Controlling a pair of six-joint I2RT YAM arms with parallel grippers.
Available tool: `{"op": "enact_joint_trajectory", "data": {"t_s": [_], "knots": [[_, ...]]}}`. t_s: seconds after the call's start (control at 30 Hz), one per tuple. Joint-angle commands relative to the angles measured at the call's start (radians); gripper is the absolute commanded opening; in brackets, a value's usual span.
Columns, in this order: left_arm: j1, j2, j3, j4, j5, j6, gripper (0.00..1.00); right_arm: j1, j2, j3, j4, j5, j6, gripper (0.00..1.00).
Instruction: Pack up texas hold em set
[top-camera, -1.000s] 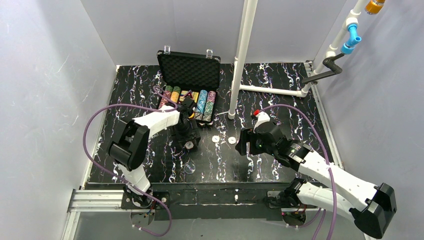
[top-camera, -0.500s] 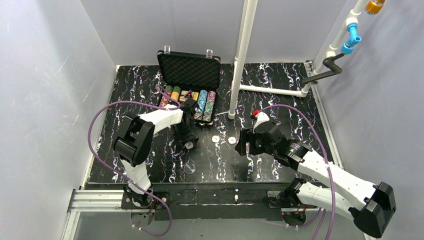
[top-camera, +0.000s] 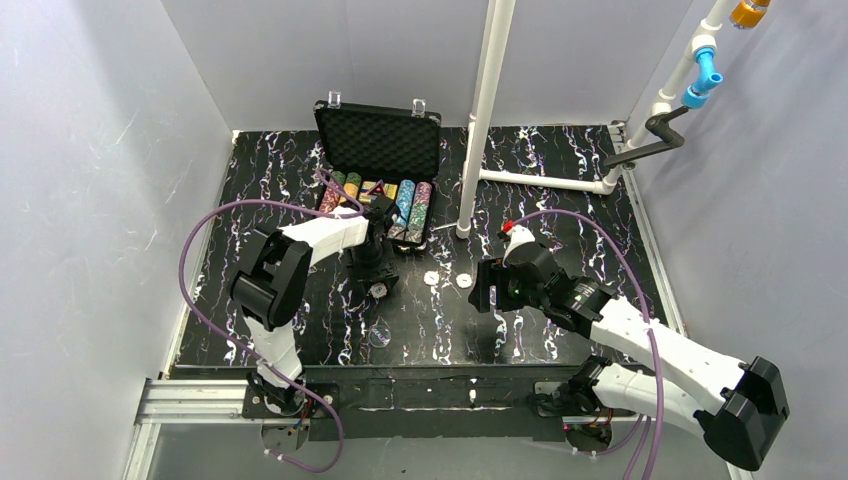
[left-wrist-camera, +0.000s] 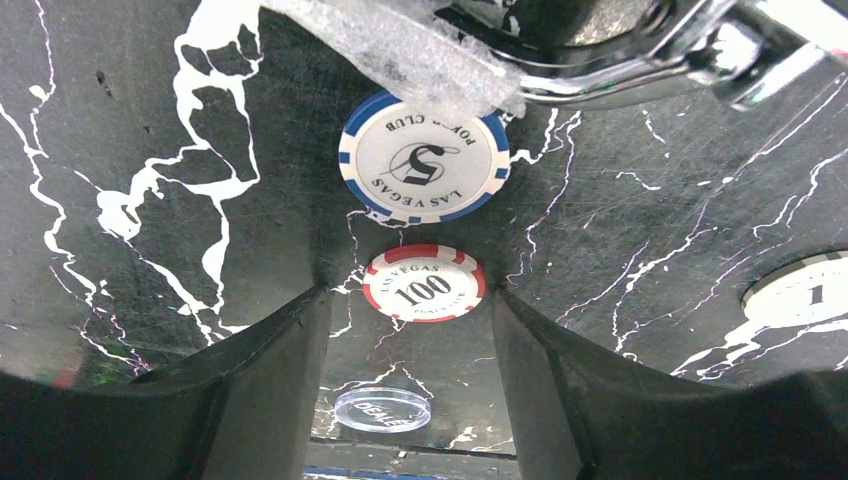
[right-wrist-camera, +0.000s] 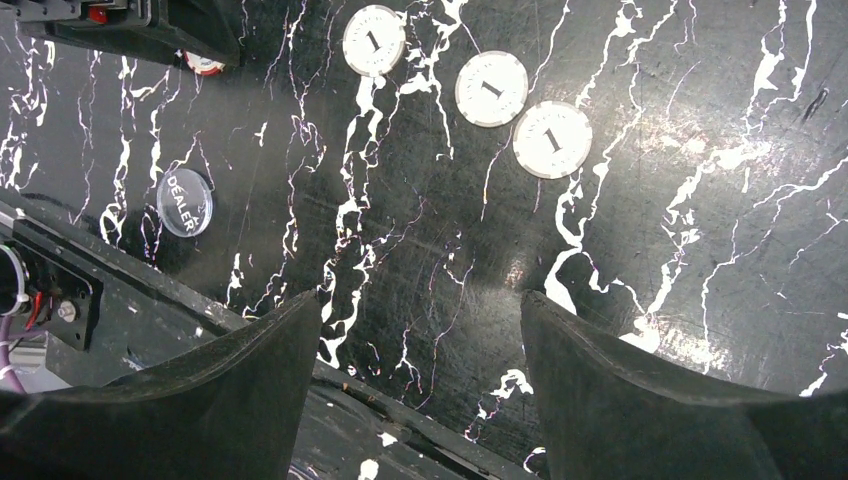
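The black foam-lined case stands open at the back with rows of multicoloured chips in its tray. My left gripper is open and empty just in front of the case. In the left wrist view the gripper hovers over a red-and-white 100 chip, with a blue-and-white 5 chip beyond it by the case's edge. My right gripper is open and empty over bare mat. Three white 1 chips lie ahead of it.
A clear dealer button lies near the front edge and shows in both wrist views. A white pipe post rises right of the case. Two white chips lie between the arms.
My left gripper has stayed almost in place over the red-and-white chip on the mat. The right arm has shifted slightly left.
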Motion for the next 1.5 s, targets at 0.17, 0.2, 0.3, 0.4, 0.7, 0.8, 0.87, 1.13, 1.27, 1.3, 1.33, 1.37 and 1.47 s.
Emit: {"op": "enact_joint_trajectory", "data": {"t_s": [0.17,0.2,0.3,0.4,0.7,0.8,0.87,1.13,1.27,1.3,1.33,1.37,1.47], "knots": [[-0.001,0.042,0.004,0.048,-0.056,0.046,0.59,-0.002,0.02,0.034,0.006,-0.012,0.012,0.8],[-0.001,0.042,0.002,0.05,-0.057,0.048,0.59,-0.002,0.02,0.035,0.006,-0.013,0.014,0.8],[-0.001,0.044,-0.006,0.062,-0.06,0.066,0.56,-0.003,0.023,0.038,0.006,-0.016,0.016,0.8],[-0.001,0.041,-0.01,0.073,-0.069,0.093,0.49,-0.002,0.025,0.04,0.002,-0.016,0.016,0.8],[-0.001,0.016,-0.002,0.088,-0.061,0.166,0.23,-0.003,0.044,0.051,0.002,-0.022,0.018,0.8],[0.0,-0.024,-0.014,0.088,-0.052,0.181,0.19,-0.003,0.058,0.057,0.014,-0.039,0.027,0.8],[-0.001,-0.055,-0.026,0.088,-0.044,0.193,0.17,-0.003,0.068,0.06,0.021,-0.053,0.033,0.8],[-0.001,-0.188,-0.097,0.095,0.022,0.229,0.1,-0.013,0.134,0.087,0.073,-0.161,0.071,0.81],[-0.002,-0.279,-0.138,0.111,0.094,0.256,0.07,-0.026,0.183,0.108,0.097,-0.227,0.098,0.81],[-0.001,-0.306,-0.151,0.124,0.117,0.275,0.06,-0.032,0.193,0.113,0.108,-0.247,0.112,0.81],[-0.001,-0.331,-0.162,0.136,0.143,0.29,0.06,-0.041,0.206,0.118,0.122,-0.277,0.126,0.81],[-0.001,-0.355,-0.173,0.151,0.165,0.31,0.06,-0.053,0.217,0.121,0.137,-0.308,0.144,0.81],[-0.001,-0.409,-0.195,0.19,0.228,0.367,0.04,-0.105,0.265,0.133,0.205,-0.449,0.208,0.81]]}}
